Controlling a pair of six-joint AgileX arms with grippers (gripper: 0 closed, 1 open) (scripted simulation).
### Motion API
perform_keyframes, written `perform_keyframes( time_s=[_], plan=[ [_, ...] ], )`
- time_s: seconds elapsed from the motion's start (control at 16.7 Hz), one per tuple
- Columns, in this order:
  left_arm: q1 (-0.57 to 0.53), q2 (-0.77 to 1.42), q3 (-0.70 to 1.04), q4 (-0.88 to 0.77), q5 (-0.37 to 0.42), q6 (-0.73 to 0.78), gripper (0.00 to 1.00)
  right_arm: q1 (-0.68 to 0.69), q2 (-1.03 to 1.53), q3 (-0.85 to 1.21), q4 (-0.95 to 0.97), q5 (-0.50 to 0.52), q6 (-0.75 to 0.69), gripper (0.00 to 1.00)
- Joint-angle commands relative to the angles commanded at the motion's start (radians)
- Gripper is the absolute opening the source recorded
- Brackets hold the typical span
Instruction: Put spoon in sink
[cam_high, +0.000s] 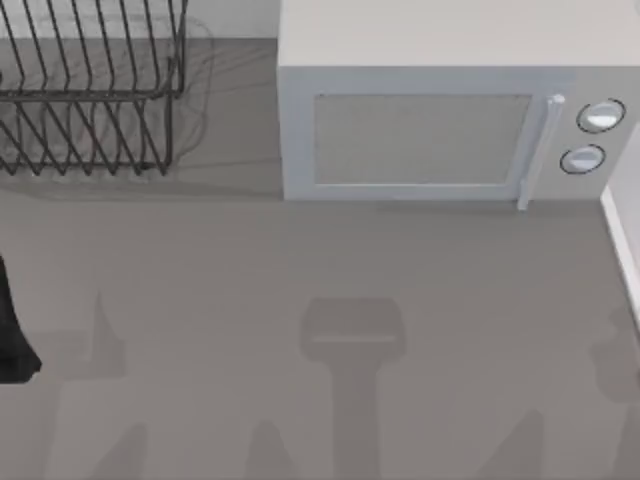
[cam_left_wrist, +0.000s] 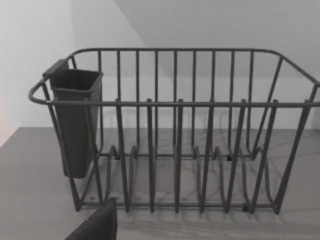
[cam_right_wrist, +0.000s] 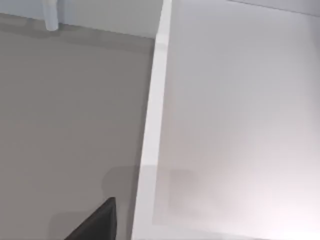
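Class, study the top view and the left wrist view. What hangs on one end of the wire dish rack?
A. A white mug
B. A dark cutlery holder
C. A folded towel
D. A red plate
B: the left wrist view shows a dark cutlery holder hooked over the rim at one end of the wire dish rack, which stands at the table's far left beside the microwave.

Soft, even light falls from above, and the grey table (cam_high: 300, 270) carries faint, blurred-edged shadows of the arms along its near edge, the widest one at its middle. The wire dish rack (cam_high: 90, 90) throws a thin striped shadow to its right and under its bars, while the white microwave (cam_high: 440, 110) shows no glare. The white sink (cam_right_wrist: 240, 110) brightens to a pale wash in the right wrist view.
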Motion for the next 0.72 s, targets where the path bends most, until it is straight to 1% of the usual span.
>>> perform_keyframes(
  time_s=[0.72],
  plan=[
    [0.0, 0.0, 0.0, 0.0, 0.0, 0.0, 1.0, -0.014, 0.57, 0.375, -0.45, -0.006, -0.245, 1.0]
  ],
)
